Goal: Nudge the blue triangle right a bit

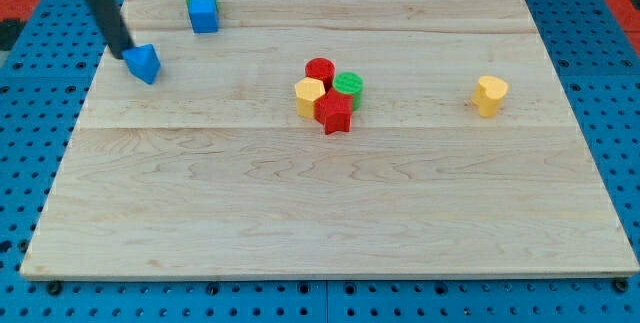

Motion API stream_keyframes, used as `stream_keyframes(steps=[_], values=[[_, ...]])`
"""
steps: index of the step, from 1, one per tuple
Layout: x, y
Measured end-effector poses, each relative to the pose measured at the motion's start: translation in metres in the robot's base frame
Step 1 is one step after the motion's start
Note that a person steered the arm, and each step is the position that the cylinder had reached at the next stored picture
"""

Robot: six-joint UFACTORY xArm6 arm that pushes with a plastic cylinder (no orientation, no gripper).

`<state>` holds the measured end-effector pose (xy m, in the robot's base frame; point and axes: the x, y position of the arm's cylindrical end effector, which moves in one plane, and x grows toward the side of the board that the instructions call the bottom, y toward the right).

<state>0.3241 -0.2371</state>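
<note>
Camera view: blue triangle (145, 63) at upper left of wooden board (330, 213), near the left edge. My tip (127, 53) touching its left face; bare rod, no fingers, nothing held. Likely light, rigid, free-sliding, prone to pivot; push left face centrally.
</note>
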Motion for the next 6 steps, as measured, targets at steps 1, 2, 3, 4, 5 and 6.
stream_keyframes(steps=[1,2,3,4,5,6], values=[[0.018,-0.007],[0.040,-0.007],[0.043,0.018],[0.059,-0.025],[0.062,-0.007],[0.063,0.031]])
